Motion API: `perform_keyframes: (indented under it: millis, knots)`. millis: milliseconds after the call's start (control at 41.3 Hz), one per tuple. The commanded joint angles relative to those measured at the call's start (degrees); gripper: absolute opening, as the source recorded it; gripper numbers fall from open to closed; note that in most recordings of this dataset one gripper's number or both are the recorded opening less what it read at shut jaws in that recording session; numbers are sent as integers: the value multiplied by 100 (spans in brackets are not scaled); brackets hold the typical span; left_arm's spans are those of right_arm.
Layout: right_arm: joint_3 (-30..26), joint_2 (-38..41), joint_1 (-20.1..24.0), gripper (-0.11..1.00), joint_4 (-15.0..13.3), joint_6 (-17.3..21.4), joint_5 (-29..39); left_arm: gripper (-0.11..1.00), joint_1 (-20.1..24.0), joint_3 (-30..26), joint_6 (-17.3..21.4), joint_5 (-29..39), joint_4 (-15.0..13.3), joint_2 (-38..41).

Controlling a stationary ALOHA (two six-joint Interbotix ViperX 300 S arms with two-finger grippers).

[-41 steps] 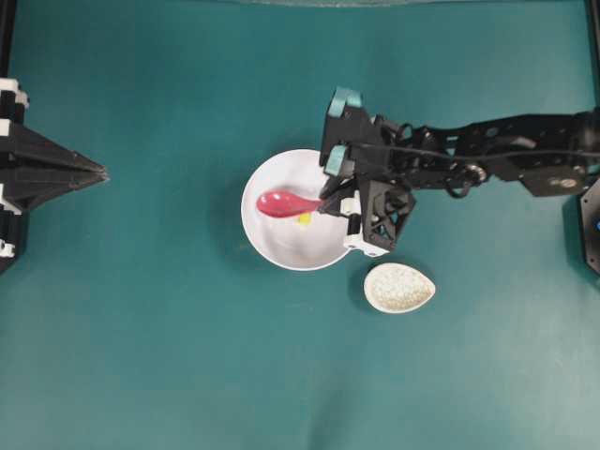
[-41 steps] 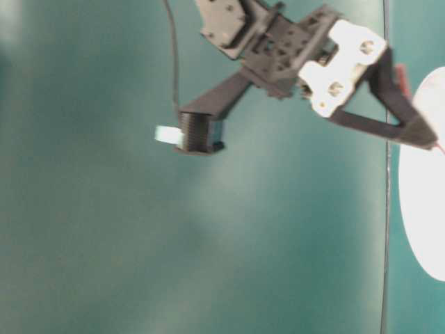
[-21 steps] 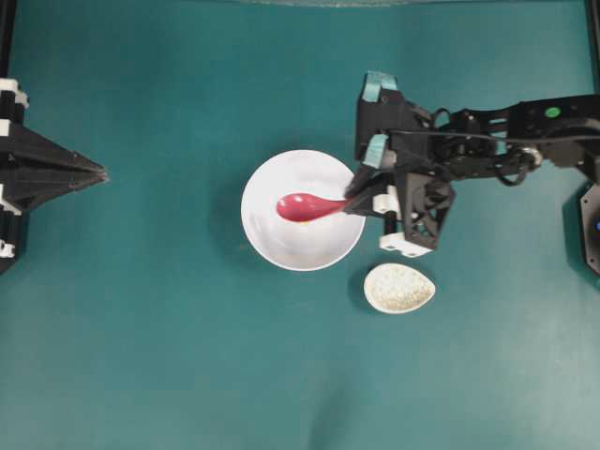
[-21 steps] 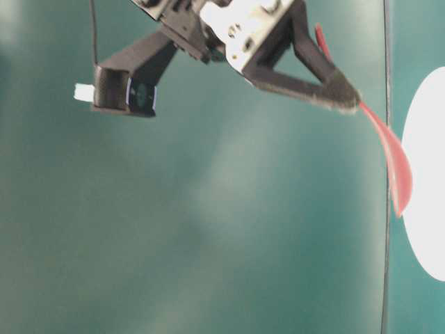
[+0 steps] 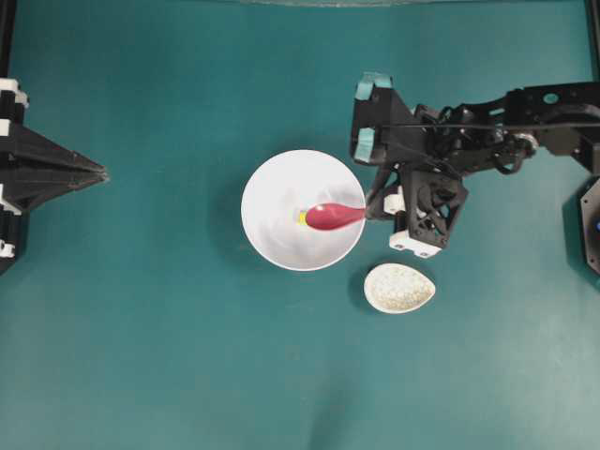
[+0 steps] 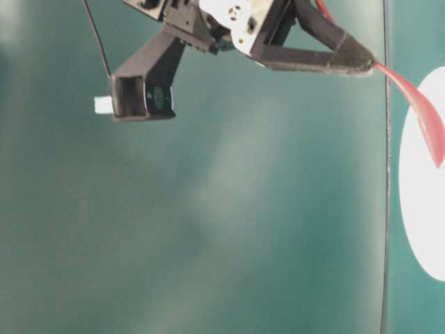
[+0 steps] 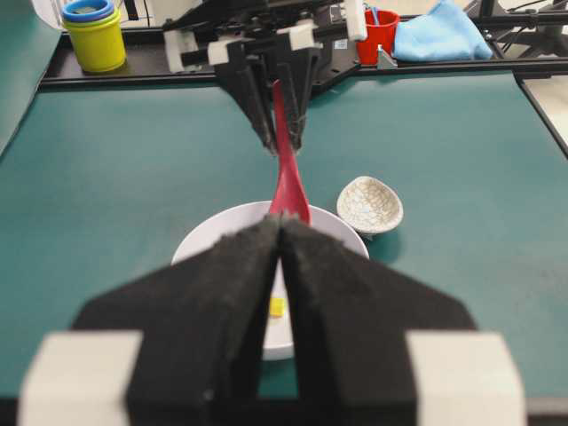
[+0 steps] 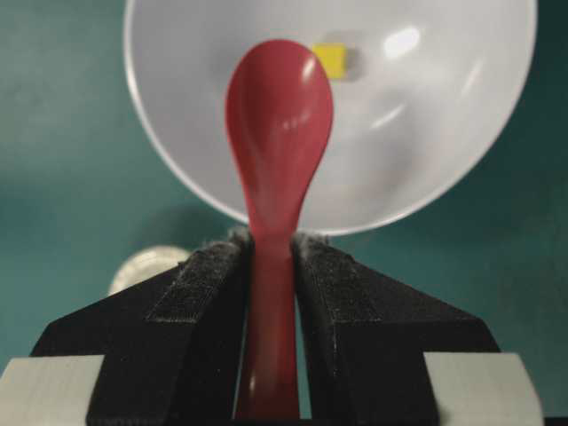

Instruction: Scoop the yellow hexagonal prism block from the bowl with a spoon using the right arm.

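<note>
Where teal table [image 5: 169,356] ends, yellow cups [image 7: 93,35], perhaps stacked.

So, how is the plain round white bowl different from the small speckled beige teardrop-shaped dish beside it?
The plain round white bowl is round and plain; the small speckled beige teardrop-shaped dish is pointed at one end and crackle-patterned. The bowl is clearly larger. The bowl holds the tiny yellow block, with the glossy pink-red spoon over it; the dish holds nothing. Both sit on the teal table, near each other but apart.
</note>
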Motion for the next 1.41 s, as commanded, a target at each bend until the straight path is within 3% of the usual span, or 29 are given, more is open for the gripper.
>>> perform_keyframes:
  millis: [0,242,703,1381]
  knots:
    - [-290,44,18,24,-9,35,132,9,0,-185,0,-35,-9,26]
    - [-703,360,0,24,-26,123,642,9,0,-185,0,-26,-9,26]
    - [-1248,738,0,24,-615,791,1521,9,-9,-185,0,-35,-9,26]
    - [-1494,1116,44,24,-589,791,1854,9,0,-193,0,-26,0,26]
